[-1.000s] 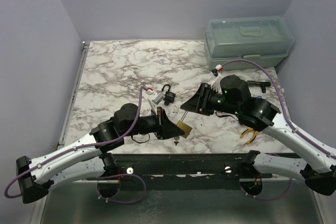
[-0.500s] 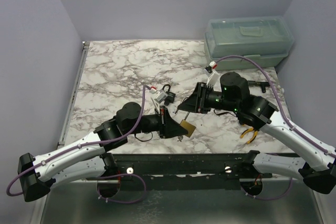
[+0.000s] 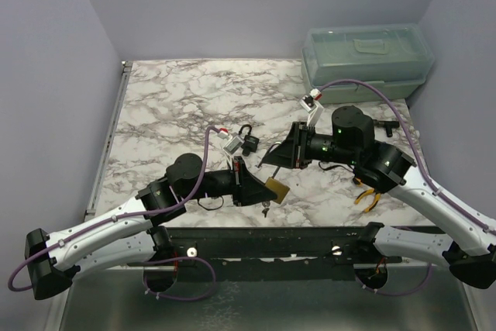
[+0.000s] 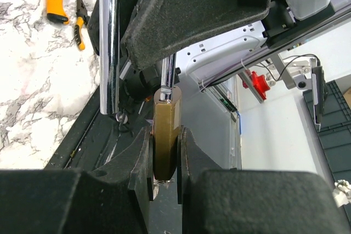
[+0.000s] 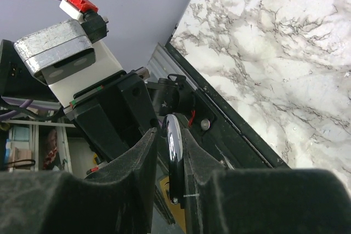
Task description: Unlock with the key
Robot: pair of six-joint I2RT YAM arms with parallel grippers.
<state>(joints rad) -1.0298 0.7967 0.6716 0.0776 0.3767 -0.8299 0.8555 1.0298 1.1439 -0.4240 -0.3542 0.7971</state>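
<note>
A brass padlock [image 3: 276, 190] is held above the table's near edge with my left gripper [image 3: 258, 188] shut on its body. In the left wrist view the brass body [image 4: 165, 135] sits pinched between both fingers, its chrome shackle [image 4: 168, 78] rising from it. A small key [image 3: 264, 209] hangs at the padlock's underside. My right gripper [image 3: 273, 162] comes in from the right, and its fingers are still partly open around the chrome shackle [image 5: 175, 152]. The shackle rests against the right finger, with only a thin dark slit at the left finger.
A black padlock [image 3: 249, 143] lies just behind the grippers. A clear lidded box [image 3: 366, 63] stands at the back right. Orange-handled pliers [image 3: 366, 198] lie under the right arm, and a black tool [image 3: 380, 125] lies beyond it.
The right gripper shifted slightly at the padlock and partly closed its fingers around the shackle. The left gripper kept its hold on the brass body and shifted slightly.
</note>
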